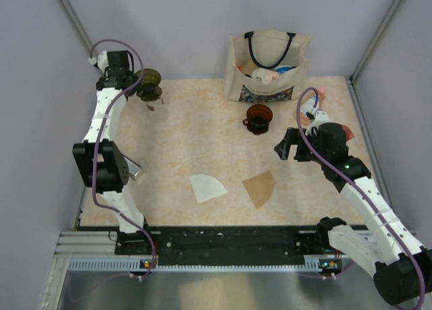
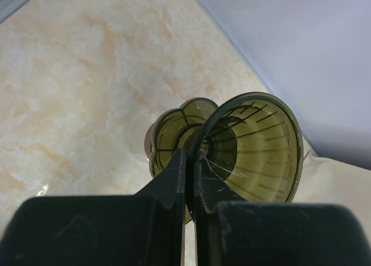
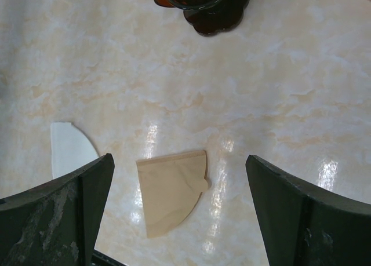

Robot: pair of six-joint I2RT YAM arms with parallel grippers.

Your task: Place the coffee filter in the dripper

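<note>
An olive-green clear dripper [image 1: 149, 82] is at the far left back, its wide mouth facing up. My left gripper [image 1: 138, 81] is shut on its rim; in the left wrist view the fingers [image 2: 191, 161] pinch the dripper's wall [image 2: 255, 144], one inside and one outside. A brown paper filter [image 1: 260, 187] and a white paper filter [image 1: 207, 187] lie flat at the table's near middle. My right gripper [image 1: 283, 148] is open and empty, hovering above the table; the brown filter [image 3: 172, 188] shows between its fingers [image 3: 178, 161], and the white filter [image 3: 69, 149] to the left.
A dark brown dripper [image 1: 258, 117] with a handle stands at the back middle and shows at the top of the right wrist view [image 3: 203, 2]. A cream tote bag [image 1: 268, 67] full of items stands behind it. Small pink and white objects [image 1: 320, 104] lie at the right edge.
</note>
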